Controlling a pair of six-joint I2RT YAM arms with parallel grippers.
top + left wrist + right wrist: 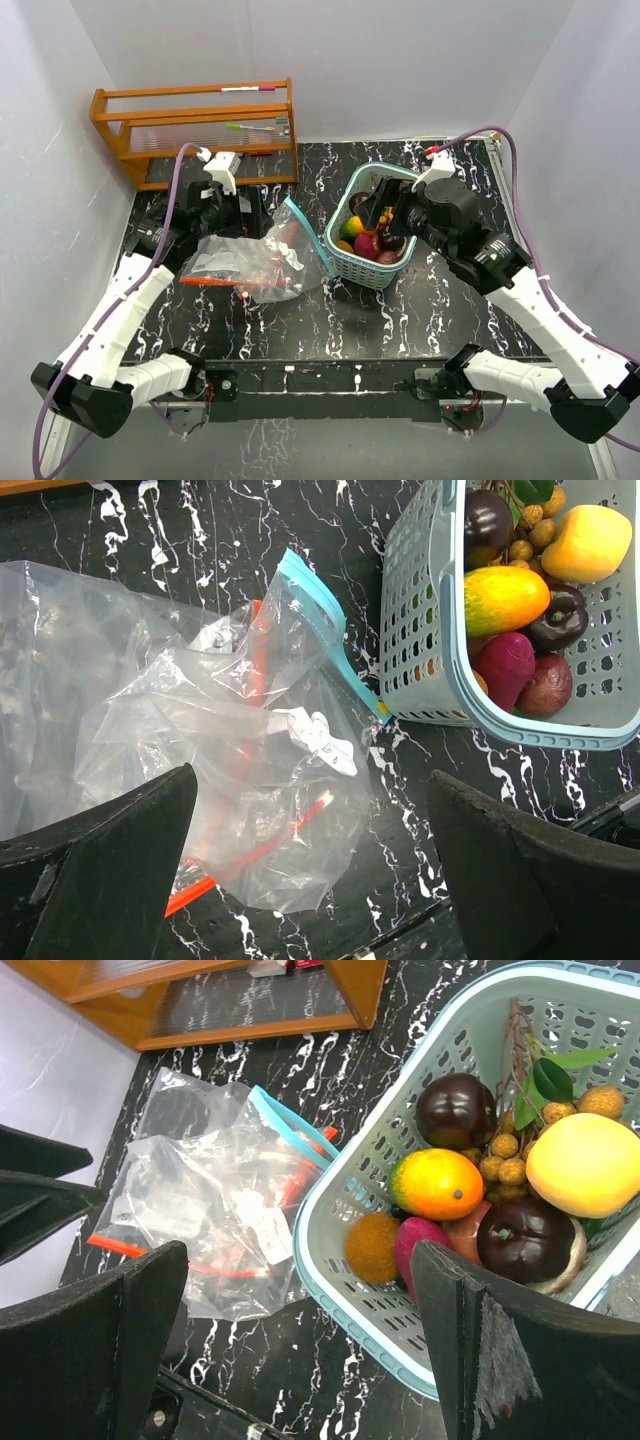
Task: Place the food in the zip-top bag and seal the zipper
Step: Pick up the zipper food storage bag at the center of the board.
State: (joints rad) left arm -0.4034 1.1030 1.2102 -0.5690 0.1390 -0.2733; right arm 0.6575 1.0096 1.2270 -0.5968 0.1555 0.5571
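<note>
Left fingers apart over bag; right fingers apart above food in basket; bag's edge beside it.

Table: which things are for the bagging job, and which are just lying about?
For the job:
clear crumpled zip-top plastic bag
colourful toy fruits and vegetables
teal lattice plastic basket that holds the food

Just lying about:
orange wooden rack at the back

Black marbled table carries crumpled zip-top bag, teal basket and wooden rack.
</note>
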